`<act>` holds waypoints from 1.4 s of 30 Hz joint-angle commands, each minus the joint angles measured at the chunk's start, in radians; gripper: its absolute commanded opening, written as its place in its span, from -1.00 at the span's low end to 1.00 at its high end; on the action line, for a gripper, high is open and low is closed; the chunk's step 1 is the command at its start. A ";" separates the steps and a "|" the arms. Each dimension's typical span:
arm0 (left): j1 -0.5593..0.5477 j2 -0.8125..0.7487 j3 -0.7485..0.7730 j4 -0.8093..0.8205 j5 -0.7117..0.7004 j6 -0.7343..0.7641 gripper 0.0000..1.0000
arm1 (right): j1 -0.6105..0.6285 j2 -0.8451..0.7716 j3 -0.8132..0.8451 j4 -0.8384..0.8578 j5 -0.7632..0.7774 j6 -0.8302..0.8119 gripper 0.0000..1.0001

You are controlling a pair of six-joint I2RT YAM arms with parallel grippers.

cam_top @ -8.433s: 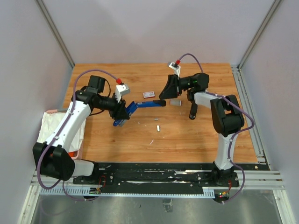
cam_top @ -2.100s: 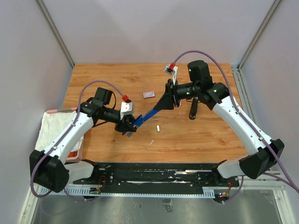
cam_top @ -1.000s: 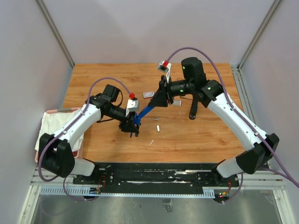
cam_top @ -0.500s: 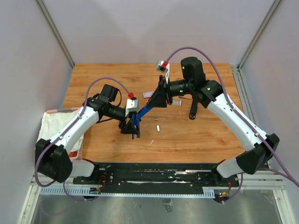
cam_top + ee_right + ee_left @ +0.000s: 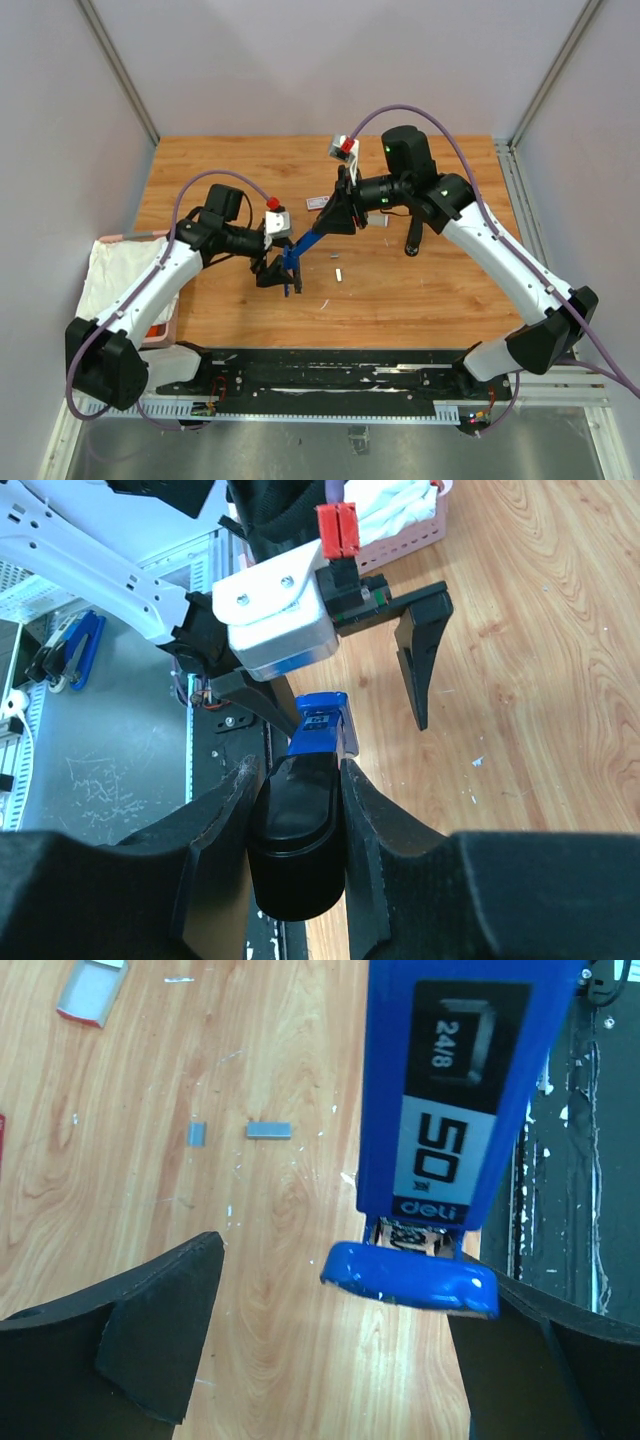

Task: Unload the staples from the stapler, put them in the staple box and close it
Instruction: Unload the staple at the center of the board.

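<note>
Blue stapler [image 5: 450, 1090] aloft, tilted; two short grey staples [image 5: 269, 1131] lying flat, apart

Between the matt black plastic fingers [image 5: 150, 1330] of my left claw [image 5: 340, 1270], the stapler [image 5: 440, 1110] is smooth, glossy blue plastic with a printed label, bare metal glinting under its tip. The table [image 5: 150, 1210] beneath is varnished wood, grained and flecked with pale scuffs. Right of the claw, the staples [image 5: 268, 1131] are dull grey metal. In my right claw [image 5: 295, 820] the stapler's end is shiny black plastic; beyond it, white cloth [image 5: 400, 500] lies in a pink plastic basket [image 5: 410, 545].
</note>
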 commanded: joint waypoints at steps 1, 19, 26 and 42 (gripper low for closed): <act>0.010 -0.034 0.012 0.007 -0.009 0.022 0.96 | 0.025 -0.027 0.018 -0.032 0.013 -0.029 -0.99; 0.012 -0.092 0.129 0.007 0.015 -0.066 0.96 | 0.143 0.066 -0.002 -0.086 0.267 -0.104 -0.99; 0.010 -0.046 0.148 0.008 0.108 -0.105 1.00 | 0.180 0.096 0.033 -0.095 0.273 -0.111 -0.99; 0.002 0.013 0.102 -0.011 0.141 -0.090 0.58 | 0.188 0.078 0.108 -0.099 0.300 -0.111 -0.99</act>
